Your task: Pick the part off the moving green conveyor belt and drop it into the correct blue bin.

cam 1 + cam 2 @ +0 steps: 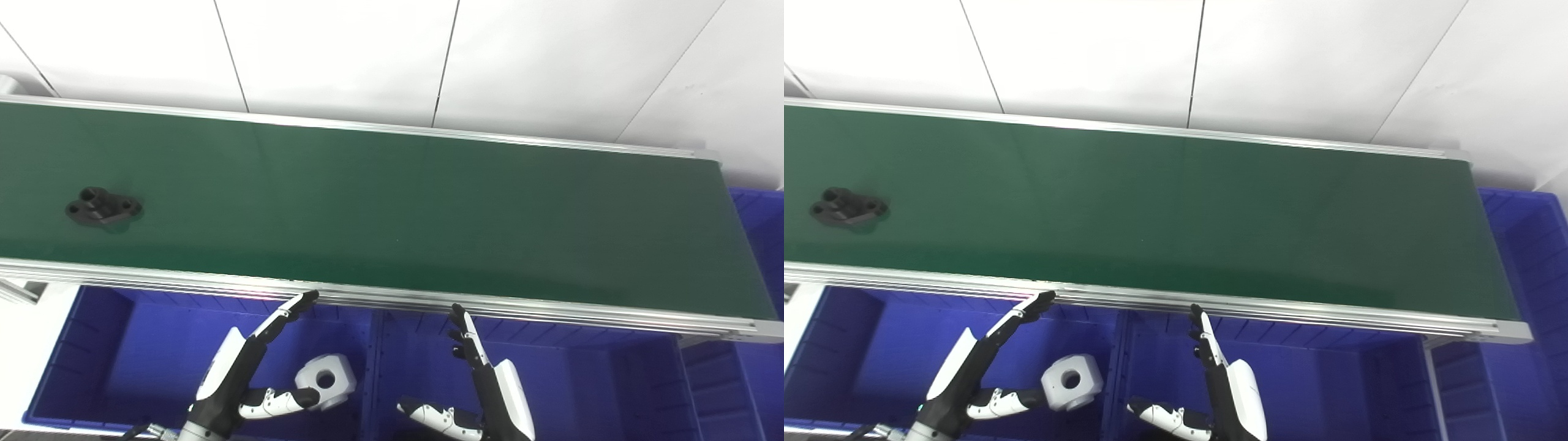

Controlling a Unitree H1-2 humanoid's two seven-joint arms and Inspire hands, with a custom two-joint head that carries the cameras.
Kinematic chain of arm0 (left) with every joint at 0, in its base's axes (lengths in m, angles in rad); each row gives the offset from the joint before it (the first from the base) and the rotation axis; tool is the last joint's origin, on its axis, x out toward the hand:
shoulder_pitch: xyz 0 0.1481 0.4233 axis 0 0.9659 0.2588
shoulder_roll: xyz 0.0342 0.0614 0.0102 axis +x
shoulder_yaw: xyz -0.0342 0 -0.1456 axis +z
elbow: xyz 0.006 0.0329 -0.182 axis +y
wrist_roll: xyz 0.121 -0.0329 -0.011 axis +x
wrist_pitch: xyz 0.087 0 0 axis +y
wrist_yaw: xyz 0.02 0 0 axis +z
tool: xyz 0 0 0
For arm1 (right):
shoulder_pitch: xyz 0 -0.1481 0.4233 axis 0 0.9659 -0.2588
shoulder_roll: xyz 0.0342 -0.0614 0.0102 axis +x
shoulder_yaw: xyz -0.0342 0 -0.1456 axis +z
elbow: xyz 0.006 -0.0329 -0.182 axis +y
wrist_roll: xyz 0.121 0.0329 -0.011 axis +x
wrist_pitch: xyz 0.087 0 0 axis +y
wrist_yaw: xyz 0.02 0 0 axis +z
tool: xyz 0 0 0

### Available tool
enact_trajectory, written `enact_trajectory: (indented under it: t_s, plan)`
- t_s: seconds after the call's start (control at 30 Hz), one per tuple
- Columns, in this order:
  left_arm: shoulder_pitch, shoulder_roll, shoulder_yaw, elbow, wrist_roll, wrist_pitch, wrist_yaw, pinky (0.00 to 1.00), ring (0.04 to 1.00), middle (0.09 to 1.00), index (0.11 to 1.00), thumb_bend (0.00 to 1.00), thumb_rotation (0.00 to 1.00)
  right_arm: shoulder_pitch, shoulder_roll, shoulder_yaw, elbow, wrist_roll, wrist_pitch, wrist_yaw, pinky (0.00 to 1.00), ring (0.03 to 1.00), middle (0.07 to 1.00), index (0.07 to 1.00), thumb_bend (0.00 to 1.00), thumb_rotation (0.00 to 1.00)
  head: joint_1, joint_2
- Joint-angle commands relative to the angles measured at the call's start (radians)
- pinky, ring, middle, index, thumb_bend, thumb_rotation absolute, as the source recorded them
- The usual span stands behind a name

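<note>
Hands [245,373] [490,380] both released, empty. Black part [103,208] on belt [398,208] looks rigid, probably light; I'd pinch its narrow middle.

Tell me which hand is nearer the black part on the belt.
Left. The left hand hangs open over the bin below the belt, right of the black part. The right hand sits farther right, also open.

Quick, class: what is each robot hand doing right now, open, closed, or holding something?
Left hand: open, holding nothing, fingers spread over the blue bin.
Right hand: open, holding nothing.
</note>
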Motion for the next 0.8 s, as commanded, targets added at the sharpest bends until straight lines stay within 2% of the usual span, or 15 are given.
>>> enact_trajectory:
  t_s: [0.0,0.33,0.37,0.47,0.5,0.53,0.57,0.67,0.7,0.77]
  plan:
    - [0.01,0.005,0.005,-0.019,0.005,-0.026,0.005,0.84,0.873,0.889,0.896,0.72,0.84,-0.009,0.069,0.053,-0.01,-0.018,-0.025,0.01,0.82,0.901,0.954,1.0,0.91,0.53,0.001,-0.001]
    - [0.005,0.007,-0.005,-0.014,-0.004,-0.027,0.015,0.84,0.871,0.887,0.89,0.71,0.82,-0.01,0.069,0.053,-0.003,-0.023,-0.034,0.001,0.82,0.899,0.951,1.0,0.9,0.51,0.002,-0.009]
    - [0.003,0.006,-0.01,-0.009,-0.003,-0.027,0.019,0.84,0.871,0.887,0.89,0.71,0.82,-0.01,0.066,0.051,0.0,-0.021,-0.037,0.0,0.82,0.899,0.951,1.0,0.9,0.51,0.042,-0.028]
    - [0.001,0.006,-0.018,-0.004,0.0,-0.027,0.028,0.85,0.872,0.888,0.891,0.71,0.82,-0.01,0.063,0.05,0.003,-0.019,-0.04,0.0,0.82,0.897,0.951,1.0,0.9,0.52,0.042,-0.028]
    - [0.002,0.001,-0.025,-0.001,0.008,-0.027,0.033,0.84,0.872,0.886,0.891,0.71,0.82,-0.009,0.054,0.046,0.006,-0.005,-0.044,0.007,0.82,0.901,0.954,1.0,0.9,0.52,0.161,-0.087]
    - [0.005,-0.002,-0.03,0.001,0.015,-0.027,0.036,0.84,0.869,0.882,0.891,0.71,0.82,-0.008,0.046,0.043,0.009,0.005,-0.05,0.012,0.83,0.913,0.961,1.0,0.89,0.51,0.161,-0.087]
    - [0.006,-0.007,-0.036,0.006,0.022,-0.027,0.041,0.84,0.869,0.881,0.89,0.71,0.82,-0.007,0.038,0.039,0.015,0.015,-0.06,0.013,0.83,0.914,0.962,1.0,0.89,0.51,0.212,-0.106]
    - [0.005,-0.009,-0.045,0.012,0.03,-0.026,0.05,0.82,0.86,0.874,0.883,0.72,0.81,-0.008,0.03,0.035,0.024,0.026,-0.073,0.012,0.84,0.918,0.966,1.0,0.89,0.5,0.212,-0.106]
    - [0.003,-0.013,-0.049,0.02,0.036,-0.026,0.055,0.82,0.86,0.874,0.883,0.72,0.81,-0.009,0.021,0.032,0.037,0.025,-0.091,0.004,0.84,0.918,0.966,1.0,0.89,0.5,0.274,-0.145]
    - [-0.001,-0.022,-0.053,0.034,0.046,-0.027,0.059,0.79,0.834,0.849,0.854,0.76,0.76,-0.012,0.009,0.026,0.062,0.024,-0.124,-0.008,0.86,0.924,0.982,1.0,0.88,0.53,0.287,-0.158]
